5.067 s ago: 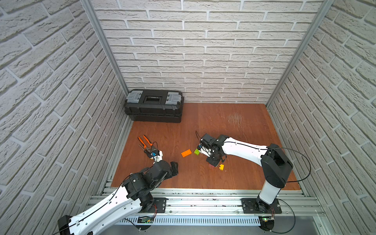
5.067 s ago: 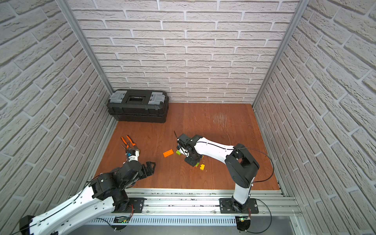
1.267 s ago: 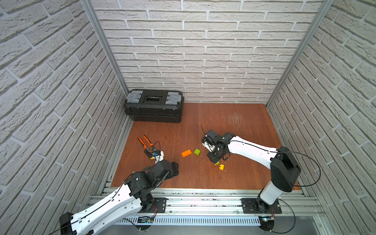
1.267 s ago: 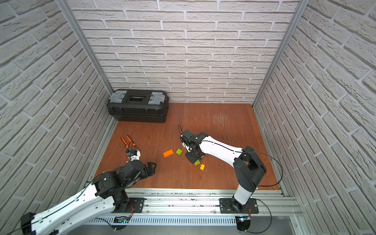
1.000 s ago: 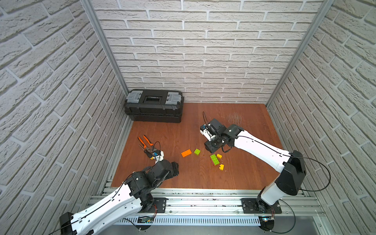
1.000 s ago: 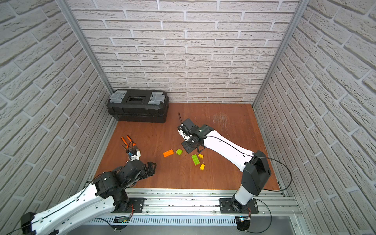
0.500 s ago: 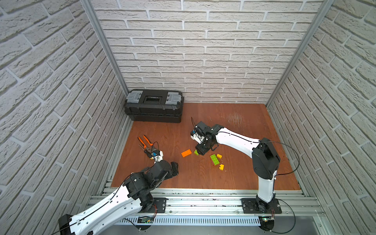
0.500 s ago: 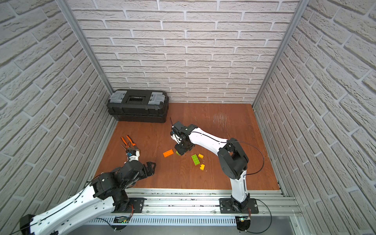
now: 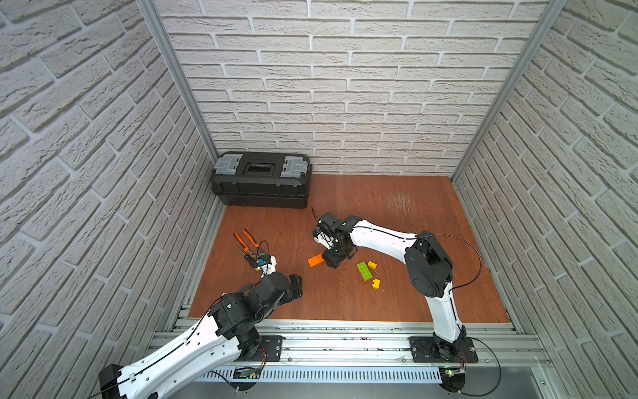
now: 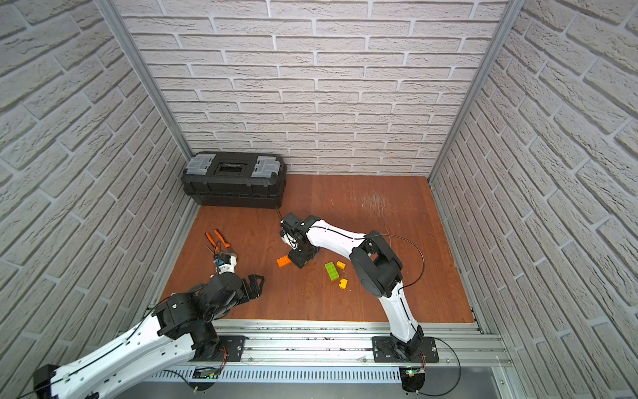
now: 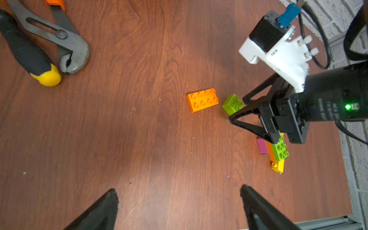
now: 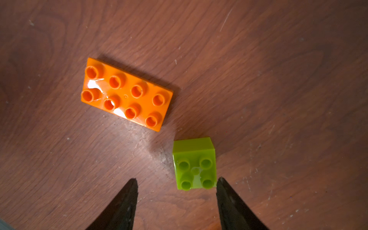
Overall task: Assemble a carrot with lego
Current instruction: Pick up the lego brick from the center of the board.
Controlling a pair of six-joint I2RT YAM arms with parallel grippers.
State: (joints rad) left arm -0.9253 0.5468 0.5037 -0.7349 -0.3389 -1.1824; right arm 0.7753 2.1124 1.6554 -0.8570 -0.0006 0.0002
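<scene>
Reaching for the small green brick (image 12: 194, 165) looks like the step in hand. The right gripper (image 12: 177, 179) hangs low over it, jaws apart and empty, the brick just ahead of the tips and close to one finger. An orange brick (image 12: 126, 94) lies just beside it, mid-bench (image 9: 397, 304). The carrot (image 11: 279, 148), a part-built clump, lies near, a little right of the middle. The left gripper (image 11: 178, 189) gapes wide near the front left corner. The next move calls for centring the jaws, dropping, then closing on the brick's flat sides.
</scene>
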